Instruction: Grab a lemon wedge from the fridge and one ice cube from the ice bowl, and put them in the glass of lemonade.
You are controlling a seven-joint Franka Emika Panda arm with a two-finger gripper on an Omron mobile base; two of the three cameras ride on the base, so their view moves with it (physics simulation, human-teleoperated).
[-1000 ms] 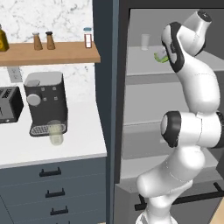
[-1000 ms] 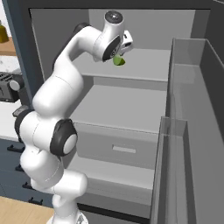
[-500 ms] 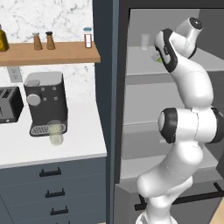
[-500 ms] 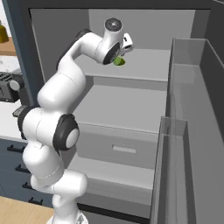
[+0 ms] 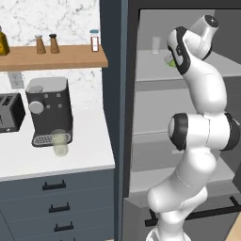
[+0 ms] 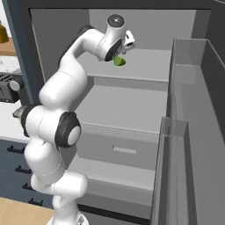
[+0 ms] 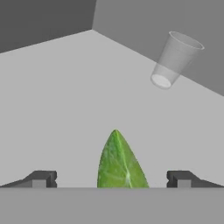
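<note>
The open fridge (image 5: 155, 122) (image 6: 132, 105) is viewed from behind-left and behind-right, both facing forward; its top shelf (image 7: 78, 96) is seen closely along the hand.

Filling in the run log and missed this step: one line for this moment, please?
phase: reaching for lemon wedge | tool: open, tips either side of wedge, not gripping | place: fridge top shelf | nearby: clear cup

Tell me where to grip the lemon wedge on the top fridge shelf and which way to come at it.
Grip the lemon wedge across its two broad flanks, near the middle rather than at the pointed tip. It lies on the fridge shelf, tip pointing away from the hand, already centred between the open gripper fingertips, so probably just advance straight along the current approach and close. The clear cup stands well off to the side.
</note>
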